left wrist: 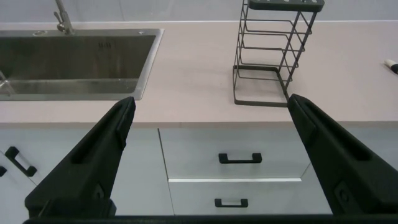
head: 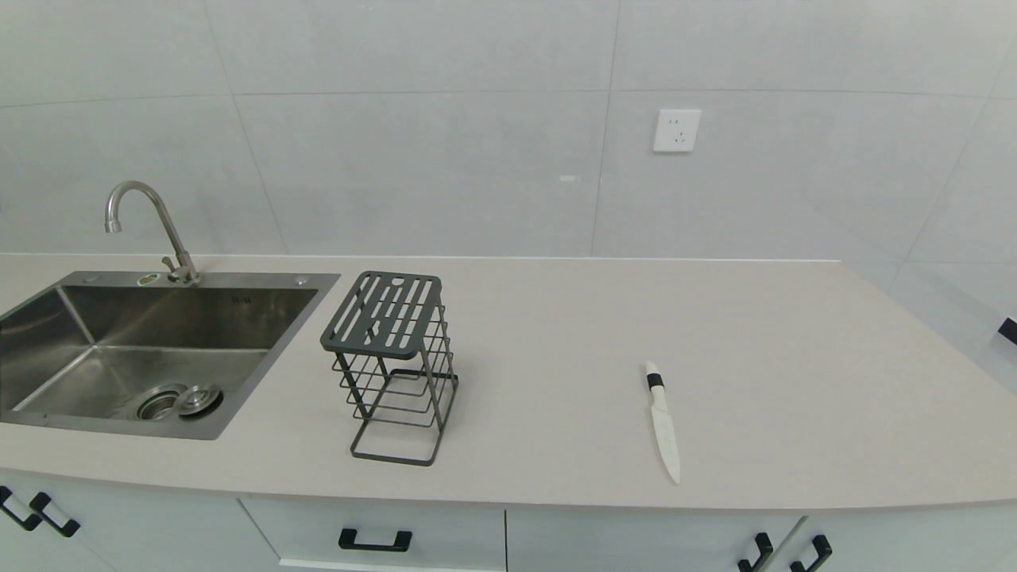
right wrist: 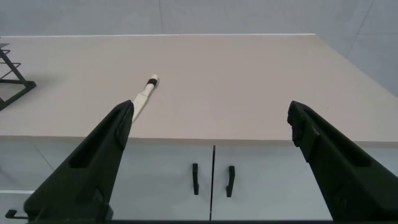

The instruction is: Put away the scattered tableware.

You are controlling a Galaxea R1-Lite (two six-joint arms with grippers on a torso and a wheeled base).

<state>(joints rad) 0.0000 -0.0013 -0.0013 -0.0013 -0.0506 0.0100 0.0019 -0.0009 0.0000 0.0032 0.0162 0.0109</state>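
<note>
The left gripper (left wrist: 211,102) hung in front of the cabinet drawers (left wrist: 239,158), its two black, wedge-shaped fingers (left wrist: 93,162) spread wide apart. It held nothing and touched nothing. The right gripper (right wrist: 210,107) was the same: matte black fingers (right wrist: 336,162) set far apart, empty, and short of the countertop's (head: 556,334) front edge.

In the head view, the knife (head: 663,421) lay flat on the smooth, pale beige countertop at about 3 o'clock from the rack (head: 391,361) and well apart from it. It was slim and whitish, with a black band around the handle. Its handle end pointed to 12 o'clock and its tapered tip to 6 o'clock, near the front edge.

The rack was a dark metal wire frame standing upright, box-shaped, with a slotted flat plate on top and an open rectangular foot.

At 9 o'clock from the rack sat a brushed steel sink (head: 262,280), rectangular, with a round drain plug (head: 199,400) in its basin and a curved gooseneck faucet (head: 147,226) behind it. A white square wall socket (head: 676,130) sat on the glossy grey tiles at 12 o'clock from the knife.
</note>
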